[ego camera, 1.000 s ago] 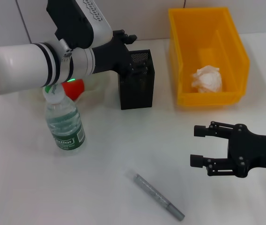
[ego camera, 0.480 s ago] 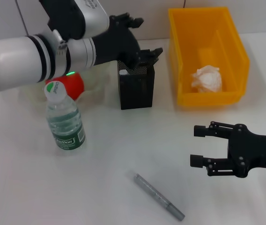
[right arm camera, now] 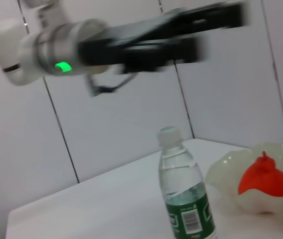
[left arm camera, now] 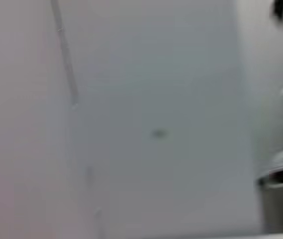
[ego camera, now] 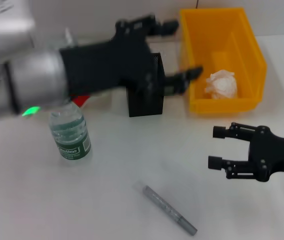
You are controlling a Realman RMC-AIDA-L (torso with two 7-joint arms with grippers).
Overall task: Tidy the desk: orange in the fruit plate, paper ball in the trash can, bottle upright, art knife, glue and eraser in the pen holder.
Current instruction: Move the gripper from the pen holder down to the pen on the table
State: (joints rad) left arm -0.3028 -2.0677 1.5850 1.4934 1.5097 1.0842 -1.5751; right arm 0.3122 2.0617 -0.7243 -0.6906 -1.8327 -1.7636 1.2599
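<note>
My left gripper [ego camera: 184, 49] is open and empty, blurred, above the black mesh pen holder [ego camera: 146, 102], its fingers spread toward the yellow trash can [ego camera: 249, 60]. The paper ball [ego camera: 222, 84] lies inside the trash can. The bottle [ego camera: 71, 134] stands upright at the left; it also shows in the right wrist view [right arm camera: 184, 196]. The orange [right arm camera: 263, 175] sits in the pale-green fruit plate [right arm camera: 228, 169]; in the head view my left arm hides most of it. A slim grey pen-shaped art knife [ego camera: 169, 209] lies on the table in front. My right gripper [ego camera: 215, 147] is open and empty, low at the right. The eraser and glue are out of view.
The white table [ego camera: 117, 165] meets a tiled wall behind. The left arm [right arm camera: 146, 42] reaches across above the bottle and plate. The left wrist view shows a blurred pale wall and, at the right edge, parts of the robot.
My left arm has swung up and to the right from the pen holder toward the trash can, its fingers spread wider. My right gripper has shifted slightly right and up.
</note>
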